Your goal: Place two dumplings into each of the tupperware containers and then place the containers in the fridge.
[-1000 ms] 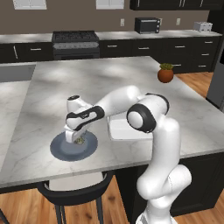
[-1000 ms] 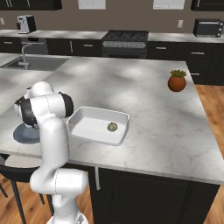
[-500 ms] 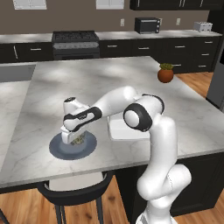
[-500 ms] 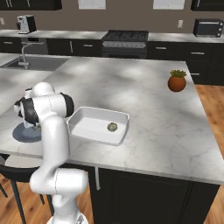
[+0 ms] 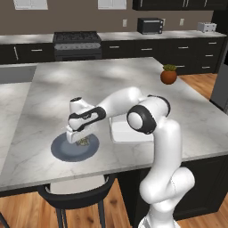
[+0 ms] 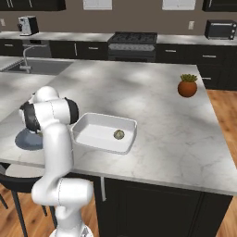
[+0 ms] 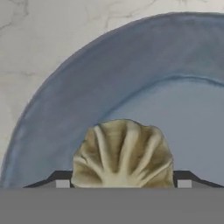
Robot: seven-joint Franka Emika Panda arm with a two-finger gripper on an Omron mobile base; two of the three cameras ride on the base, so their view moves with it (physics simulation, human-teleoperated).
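My gripper (image 5: 76,139) hangs low over a round blue-grey plate (image 5: 62,151) at the island's front left. It is closed on one ribbed olive-beige dumpling (image 7: 122,153) between its fingertips (image 7: 62,183). In the left base view that dumpling (image 5: 83,142) is over the plate just under the hand. A white tupperware container (image 6: 99,145) sits right of the plate and holds one dumpling (image 6: 119,134). My arm covers part of the container (image 5: 122,133) in the left base view. In the right base view my arm hides the hand, and the plate (image 6: 23,140) shows only in part.
A potted plant (image 5: 168,75) stands far right on the marble island (image 5: 111,84). A dark stool (image 5: 75,196) is tucked under the front edge. A sink (image 6: 37,67) lies at the island's left end. A tall grey appliance side (image 5: 221,80) borders the right.
The hand has risen a little and moved right, with the dumpling in its grip. The container and its dumpling have not moved.
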